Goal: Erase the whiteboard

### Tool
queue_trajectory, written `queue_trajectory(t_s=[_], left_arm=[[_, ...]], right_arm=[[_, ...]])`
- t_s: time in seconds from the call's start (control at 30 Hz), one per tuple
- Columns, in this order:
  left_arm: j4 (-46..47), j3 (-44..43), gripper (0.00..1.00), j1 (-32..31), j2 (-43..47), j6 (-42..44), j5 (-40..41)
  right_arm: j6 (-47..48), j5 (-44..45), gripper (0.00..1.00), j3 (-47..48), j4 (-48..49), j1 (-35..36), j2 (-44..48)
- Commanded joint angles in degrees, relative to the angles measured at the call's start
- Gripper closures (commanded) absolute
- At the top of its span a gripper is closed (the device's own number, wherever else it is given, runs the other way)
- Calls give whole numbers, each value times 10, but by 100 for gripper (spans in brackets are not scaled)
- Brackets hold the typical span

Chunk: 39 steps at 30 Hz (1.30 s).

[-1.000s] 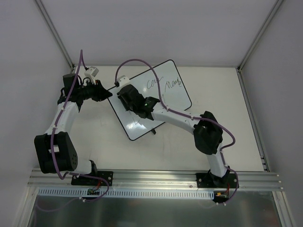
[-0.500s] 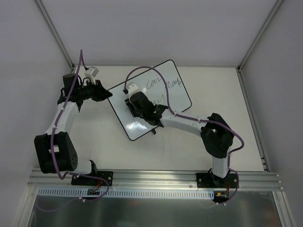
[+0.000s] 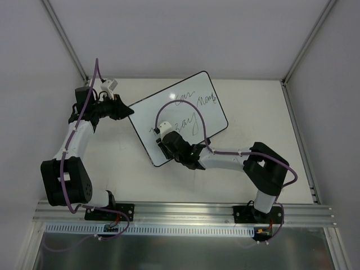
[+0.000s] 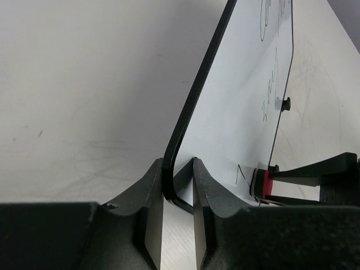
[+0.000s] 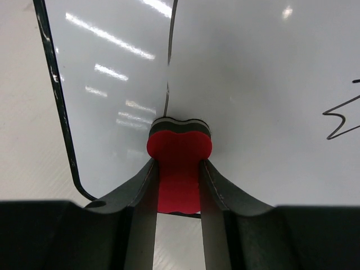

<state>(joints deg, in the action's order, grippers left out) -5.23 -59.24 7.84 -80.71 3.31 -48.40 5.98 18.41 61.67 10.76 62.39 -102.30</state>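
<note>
The whiteboard [image 3: 145, 125] lies tilted on the table, with dark handwriting [image 3: 194, 107] across its far half. My left gripper [image 3: 128, 111] is shut on the board's left corner; the left wrist view shows the black rim [image 4: 185, 129] clamped between the pads at the left gripper [image 4: 178, 169]. My right gripper [image 3: 162, 147] sits over the board's near part, shut on a red bone-shaped eraser [image 5: 179, 152]. The eraser's dark pad presses flat on the glossy whiteboard [image 5: 253, 84]. The eraser [image 4: 266, 183] also shows in the left wrist view, beside a pen stroke [image 4: 241, 171].
Two small black clips [image 4: 286, 103] stick out from the board's edge. The white tabletop [image 3: 270, 140] carries faint scribbles. Grey walls and frame posts [image 3: 306, 45] close off the sides. A metal rail [image 3: 185, 211] with the arm bases runs along the near edge.
My right gripper has slid the eraser down the board toward its near edge, uncovering handwriting in the middle. The left gripper and the board have stayed put.
</note>
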Motion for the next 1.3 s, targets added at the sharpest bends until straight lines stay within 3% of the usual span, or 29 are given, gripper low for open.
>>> queue_trajectory(t_s=[0.0, 0.27, 1.0, 1.27], left_arm=[[12, -12, 100, -29, -2, 31, -13], [11, -11, 100, -34, -1, 31, -14], [3, -11, 100, -41, 2, 40, -11], [1, -11, 100, -41, 4, 43, -3]], right_arm=[[-28, -16, 100, -38, -40, 4, -25], [-4, 11, 100, 20, -39, 5, -33], [83, 51, 100, 316, -49, -42, -132], [78, 51, 100, 329, -52, -52, -135]])
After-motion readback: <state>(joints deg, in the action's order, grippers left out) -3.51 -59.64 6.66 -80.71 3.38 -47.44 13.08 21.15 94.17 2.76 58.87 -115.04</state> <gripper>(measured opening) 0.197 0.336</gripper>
